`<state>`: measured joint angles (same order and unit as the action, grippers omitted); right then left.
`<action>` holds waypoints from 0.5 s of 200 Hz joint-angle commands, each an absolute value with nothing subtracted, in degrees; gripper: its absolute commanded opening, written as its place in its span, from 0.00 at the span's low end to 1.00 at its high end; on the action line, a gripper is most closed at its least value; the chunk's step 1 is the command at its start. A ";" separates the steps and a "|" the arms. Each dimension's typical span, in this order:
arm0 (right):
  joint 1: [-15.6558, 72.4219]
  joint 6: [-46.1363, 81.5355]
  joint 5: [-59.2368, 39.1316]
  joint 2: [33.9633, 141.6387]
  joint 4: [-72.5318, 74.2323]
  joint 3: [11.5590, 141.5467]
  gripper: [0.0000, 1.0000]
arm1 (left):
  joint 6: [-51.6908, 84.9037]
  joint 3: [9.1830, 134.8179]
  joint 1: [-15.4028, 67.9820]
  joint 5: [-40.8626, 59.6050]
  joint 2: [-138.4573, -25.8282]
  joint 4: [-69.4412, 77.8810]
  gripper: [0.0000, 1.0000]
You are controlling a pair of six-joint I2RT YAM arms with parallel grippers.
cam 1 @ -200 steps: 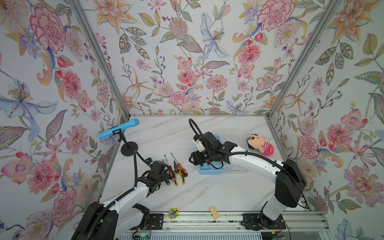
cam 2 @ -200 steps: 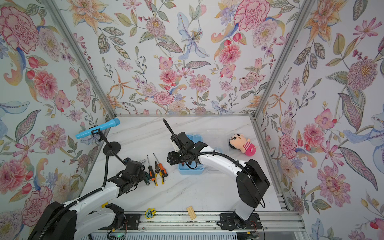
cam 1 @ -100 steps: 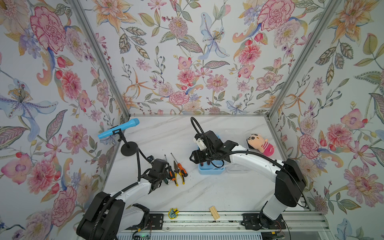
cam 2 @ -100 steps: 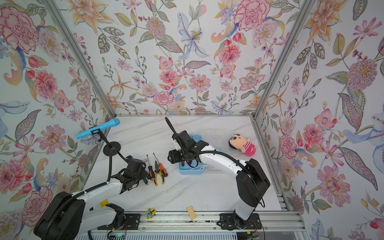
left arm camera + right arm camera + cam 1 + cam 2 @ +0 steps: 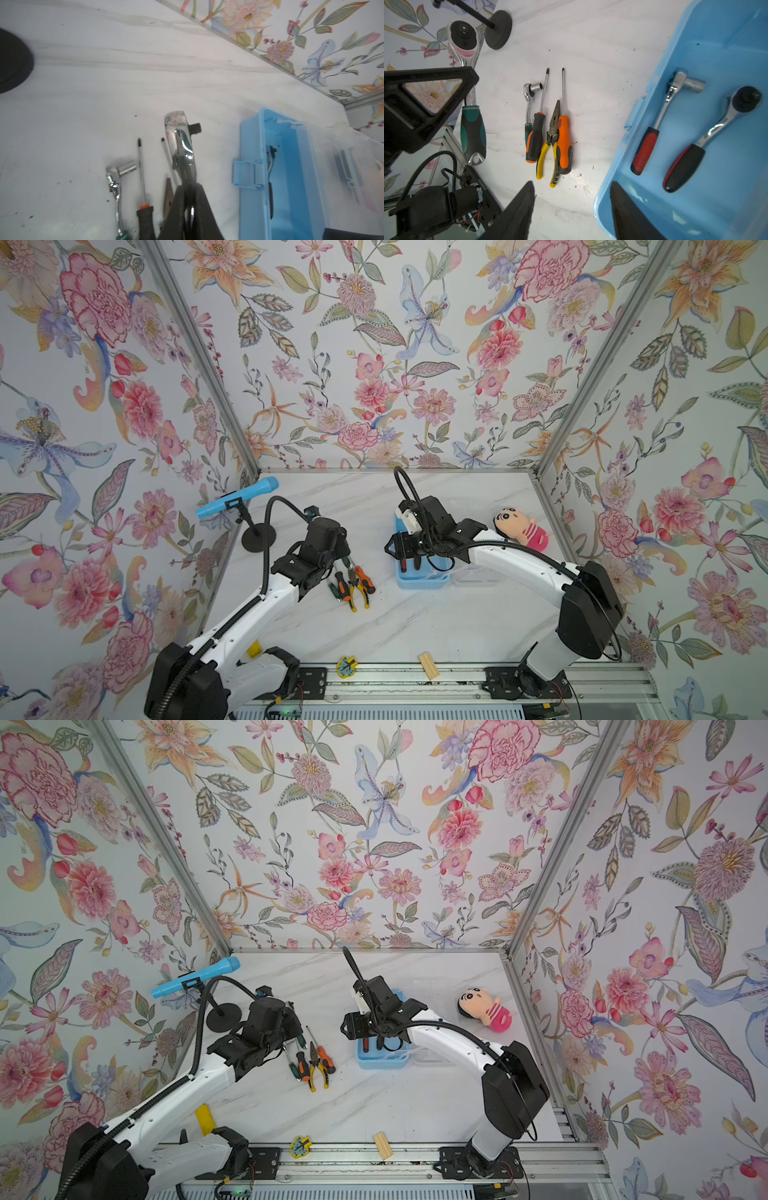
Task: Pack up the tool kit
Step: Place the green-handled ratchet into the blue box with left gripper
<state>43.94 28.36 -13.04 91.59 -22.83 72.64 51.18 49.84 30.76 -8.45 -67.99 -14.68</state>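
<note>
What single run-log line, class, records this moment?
left gripper: shut on green-handled chrome ratchet wrench | right gripper: open above blue plastic toolbox rim | boxed: two red-handled ratchets

Plush doll (image 5: 520,524) lay on marble worktop (image 5: 415,626) near right wall. Blue cylinder (image 5: 237,502) sat clamped on black stand (image 5: 258,537), left side. Wooden block (image 5: 428,665), yellow-blue leaf shape (image 5: 346,667) rested on front rail (image 5: 465,673).

Marble tabletop (image 5: 415,626): tools (image 5: 553,133), blue box (image 5: 422,583), doll (image 5: 519,526)
</note>
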 commanded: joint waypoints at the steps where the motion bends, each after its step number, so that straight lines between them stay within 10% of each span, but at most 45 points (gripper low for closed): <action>1: 40.44 31.86 -8.70 84.24 -19.76 68.92 0.58 | 49.58 57.62 36.91 -4.82 -76.65 -7.31 0.00; 100: 30.98 34.50 -8.34 71.69 -18.72 56.79 0.58 | 47.17 76.36 42.54 0.56 -111.52 -0.01 0.00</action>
